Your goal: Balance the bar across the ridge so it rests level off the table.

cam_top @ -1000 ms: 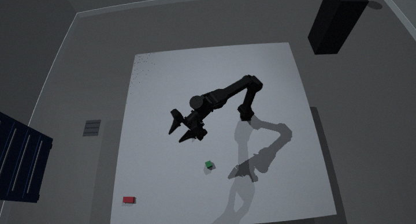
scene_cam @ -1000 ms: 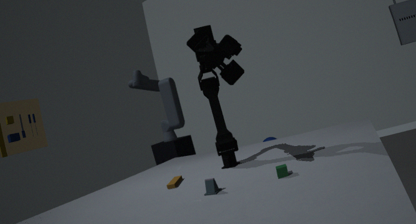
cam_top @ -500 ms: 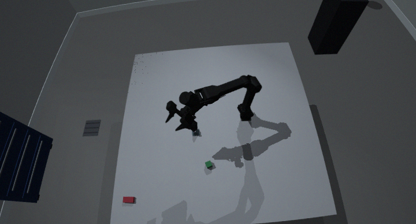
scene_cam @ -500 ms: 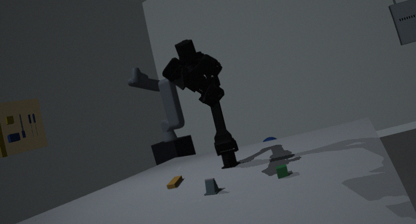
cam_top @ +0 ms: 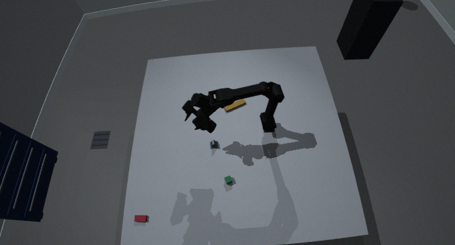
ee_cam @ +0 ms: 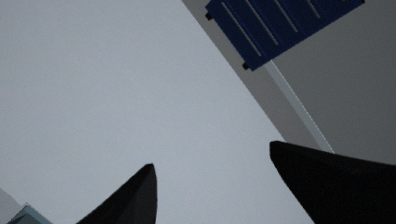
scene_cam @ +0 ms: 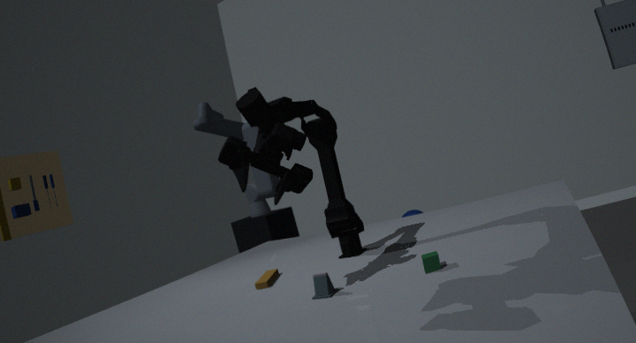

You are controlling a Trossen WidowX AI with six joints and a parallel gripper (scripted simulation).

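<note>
The orange-yellow bar (cam_top: 235, 105) (scene_cam: 267, 278) lies flat on the table (cam_top: 172, 167) (scene_cam: 177, 314), partly beside the arm's outline in the top view. The small grey-blue ridge (cam_top: 213, 144) (scene_cam: 322, 285) stands on the table a short way from the bar. Its top shows at the bottom left corner of the wrist view (ee_cam: 29, 216). My gripper (cam_top: 190, 124) (scene_cam: 260, 197) (ee_cam: 213, 160) is open and empty, high above the table, with its two dark fingers spread apart. The bar is not in the wrist view.
A green cube (cam_top: 228, 179) (scene_cam: 430, 262) stands on the table beyond the ridge from the bar. A red block (cam_top: 140, 218) lies near the table's edge. A blue cabinet (cam_top: 25, 179) (ee_cam: 285, 25) and a dark pedestal (cam_top: 366, 29) (scene_cam: 267, 229) stand off the table.
</note>
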